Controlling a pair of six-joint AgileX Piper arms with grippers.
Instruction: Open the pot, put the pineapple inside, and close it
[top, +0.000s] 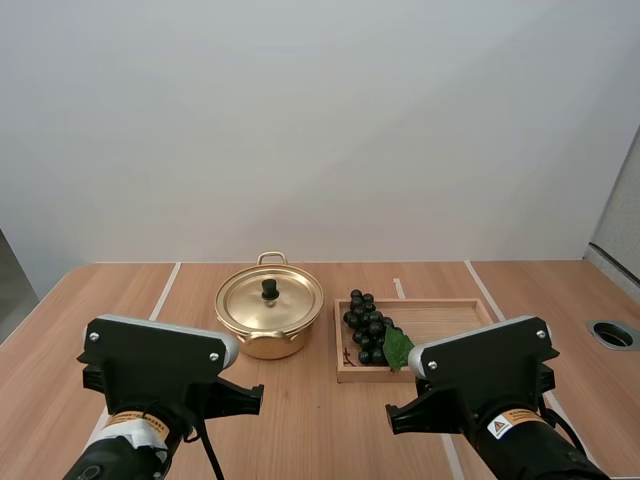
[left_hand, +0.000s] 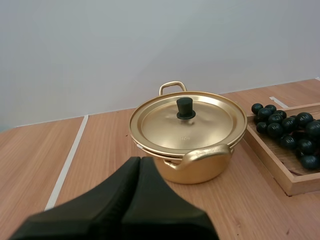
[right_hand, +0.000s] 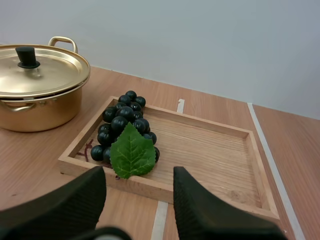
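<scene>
A gold pot (top: 268, 330) stands mid-table with its lid (top: 270, 298) on, topped by a black knob (top: 270, 289). My left gripper (left_hand: 139, 162) is shut on nothing, its fingers (left_hand: 125, 200) lying together as one dark wedge just short of the pot (left_hand: 187, 150) and its lid (left_hand: 187, 120). My right gripper (right_hand: 140, 172) is open, its fingers (right_hand: 210, 210) standing apart in front of the wooden tray (right_hand: 210, 150). A bunch of dark grapes (right_hand: 122, 125) with a green leaf (right_hand: 131, 151) lies at the tray's end nearest the pot (right_hand: 40, 95). No pineapple is in sight.
The wooden tray (top: 450, 315) sits right of the pot, with the grapes (top: 365, 325) in its left end. White tape lines (top: 165, 290) cross the wooden table. A round grommet hole (top: 613, 334) is at the far right edge.
</scene>
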